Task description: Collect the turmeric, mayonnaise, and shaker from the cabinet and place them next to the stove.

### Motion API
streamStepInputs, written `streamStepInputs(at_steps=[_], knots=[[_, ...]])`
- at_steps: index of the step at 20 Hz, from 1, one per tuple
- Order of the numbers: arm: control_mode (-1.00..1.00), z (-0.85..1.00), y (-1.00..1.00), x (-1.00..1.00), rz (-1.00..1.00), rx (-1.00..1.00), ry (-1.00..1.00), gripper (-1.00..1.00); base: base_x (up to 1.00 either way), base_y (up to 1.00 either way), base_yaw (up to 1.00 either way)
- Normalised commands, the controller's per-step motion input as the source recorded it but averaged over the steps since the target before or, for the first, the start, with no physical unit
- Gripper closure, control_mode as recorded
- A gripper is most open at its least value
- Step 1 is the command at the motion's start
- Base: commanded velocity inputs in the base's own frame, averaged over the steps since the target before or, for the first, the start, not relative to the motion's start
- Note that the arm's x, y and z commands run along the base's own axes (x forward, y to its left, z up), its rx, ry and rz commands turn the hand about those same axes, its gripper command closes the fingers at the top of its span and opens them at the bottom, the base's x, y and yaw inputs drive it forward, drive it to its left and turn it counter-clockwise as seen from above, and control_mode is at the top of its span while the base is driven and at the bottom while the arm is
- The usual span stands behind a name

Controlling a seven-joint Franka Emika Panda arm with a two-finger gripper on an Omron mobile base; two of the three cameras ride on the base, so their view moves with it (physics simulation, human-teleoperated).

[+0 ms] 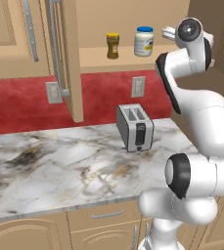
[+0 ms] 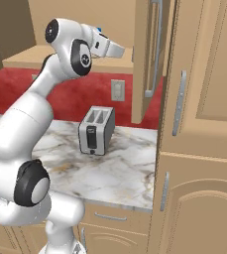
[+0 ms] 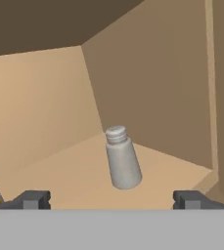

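Two fingertips of my end effector (image 3: 111, 199) spread wide, nothing between. Shaker (image 3: 122, 158) on cabinet (image 1: 69, 58) shelf at 12 o'clock from fingertips, cap leaning toward 11. Turmeric (image 1: 113, 46) and mayonnaise (image 1: 144, 41) side by side on shelf. Toaster (image 1: 135, 127) on marble surface (image 1: 55, 171) below.

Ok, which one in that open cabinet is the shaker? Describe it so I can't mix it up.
Look inside the open cabinet, on its shelf, straight ahead of the open gripper. The shaker stands alone near the back corner: a slim pale grey cylinder with a narrower ribbed silvery cap. The turmeric is amber with a yellow lid; the mayonnaise is wide, white, blue-lidded.
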Motion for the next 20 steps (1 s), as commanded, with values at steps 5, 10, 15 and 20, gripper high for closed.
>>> streamStepInputs(at_steps=[5,10,15,20], knots=[[-1.0,-0.02,-0.34,0.26,0.03,-0.08,0.0,-1.0,0.0,0.0,0.0],[-1.0,-0.14,-0.18,0.18,0.01,-0.06,0.0,-1.0,0.0,0.0,0.0],[-1.0,-0.13,-0.07,0.15,0.0,-0.01,0.01,-1.0,0.0,0.0,0.0],[-1.0,-0.09,0.0,0.19,0.0,0.0,0.01,-1.0,0.0,0.0,0.0]])
